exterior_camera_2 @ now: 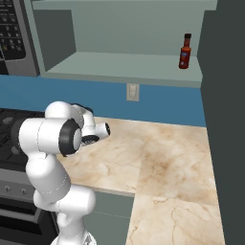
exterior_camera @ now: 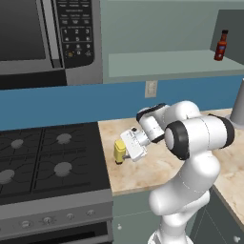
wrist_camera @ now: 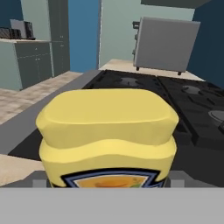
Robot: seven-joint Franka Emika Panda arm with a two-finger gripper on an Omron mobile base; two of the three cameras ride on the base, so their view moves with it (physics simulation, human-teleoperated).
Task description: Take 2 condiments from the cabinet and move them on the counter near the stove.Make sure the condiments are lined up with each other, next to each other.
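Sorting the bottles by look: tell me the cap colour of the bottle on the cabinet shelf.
Black cap on the dark red-brown bottle, clearest in the left base view.

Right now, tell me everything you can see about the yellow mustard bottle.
The yellow mustard bottle is squat, plastic-looking, with a broad rounded cap and a dark-bordered orange label. It stands upright on the marbled counter, just right of the stove. The gripper is right at it, jaws wide; whether the fingers touch it cannot be told.
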